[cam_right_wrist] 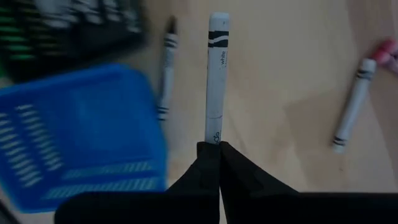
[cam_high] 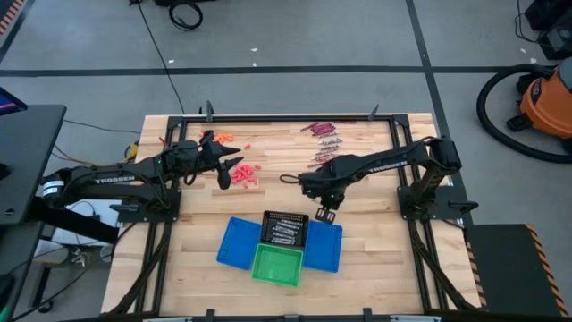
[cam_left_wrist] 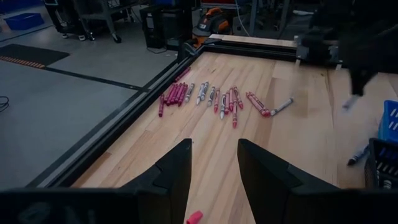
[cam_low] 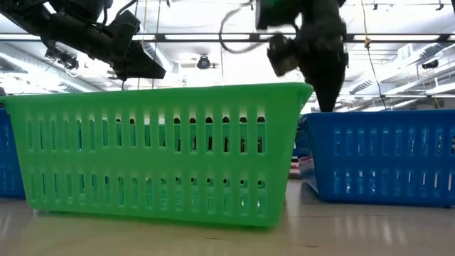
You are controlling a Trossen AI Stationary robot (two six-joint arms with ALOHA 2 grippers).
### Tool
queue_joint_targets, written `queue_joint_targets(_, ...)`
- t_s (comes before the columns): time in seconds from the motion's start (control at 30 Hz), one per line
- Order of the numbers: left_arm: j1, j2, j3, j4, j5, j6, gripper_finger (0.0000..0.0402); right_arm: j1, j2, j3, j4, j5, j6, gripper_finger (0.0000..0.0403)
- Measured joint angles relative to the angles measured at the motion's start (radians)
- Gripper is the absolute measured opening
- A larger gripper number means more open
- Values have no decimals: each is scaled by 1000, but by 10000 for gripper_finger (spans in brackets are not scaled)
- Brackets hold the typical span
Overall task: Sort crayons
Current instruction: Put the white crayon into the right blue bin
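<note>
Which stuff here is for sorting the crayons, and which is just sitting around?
For the job:
- white crayon, pinched in the shut right gripper
- crayons in a row on the table
- black basket, green basket, blue baskets

Just lying about:
- small pink pieces by the open left gripper
- orange vacuum on the floor

Blurred blue basket (cam_right_wrist: 81,137), edge-cropped; black basket (cam_left_wrist: 384,163) cut off at frame edge.
</note>
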Motion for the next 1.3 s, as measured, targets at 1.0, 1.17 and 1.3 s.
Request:
queue_joint_targets(1.0,0,0,0,-2,0,-27,141,305,117,34,79,43,286,9)
queue_joint_targets(1.17,0,0,0,-1,0,-22,141,305,141,34,83,67,263,9)
queue_joint_targets(1.3,0,0,0,-1,0,-22,141,305,179,31,87,54,234,9)
